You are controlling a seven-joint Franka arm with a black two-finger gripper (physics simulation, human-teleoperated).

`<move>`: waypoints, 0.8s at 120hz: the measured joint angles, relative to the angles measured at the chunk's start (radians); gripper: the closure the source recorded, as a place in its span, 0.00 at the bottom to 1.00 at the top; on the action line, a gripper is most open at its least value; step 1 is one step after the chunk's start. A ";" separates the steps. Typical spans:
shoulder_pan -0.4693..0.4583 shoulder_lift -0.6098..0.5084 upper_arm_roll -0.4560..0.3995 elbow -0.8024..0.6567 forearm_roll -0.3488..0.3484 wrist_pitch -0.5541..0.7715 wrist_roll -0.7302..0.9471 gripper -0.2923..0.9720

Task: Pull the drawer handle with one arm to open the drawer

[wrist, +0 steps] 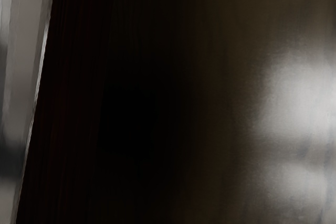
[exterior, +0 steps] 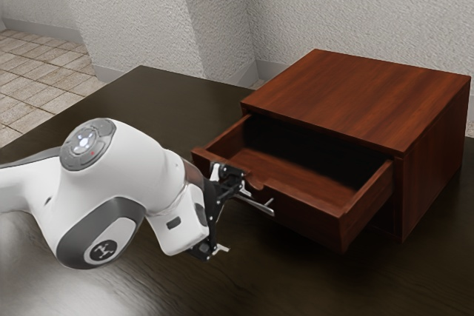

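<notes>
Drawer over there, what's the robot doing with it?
A white robot arm is working on the drawer of a wooden cabinet that sits on a dark table. Its tool is right at the drawer's front, by the thin metal handle. The drawer already sticks well out of the cabinet, so it is open.
</notes>
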State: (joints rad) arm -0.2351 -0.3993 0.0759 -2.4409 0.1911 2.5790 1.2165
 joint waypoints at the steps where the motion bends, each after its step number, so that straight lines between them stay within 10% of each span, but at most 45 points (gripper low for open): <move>1: -0.001 -0.003 0.000 -0.002 0.000 -0.002 0.000 0.24; 64: -0.074 -0.171 0.023 -0.032 0.001 -0.111 0.000 0.23; 96: -0.075 -0.161 -0.004 0.207 -0.064 -0.233 -0.012 0.23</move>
State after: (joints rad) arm -0.3100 -0.5601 0.0716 -2.2341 0.1269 2.3464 1.2041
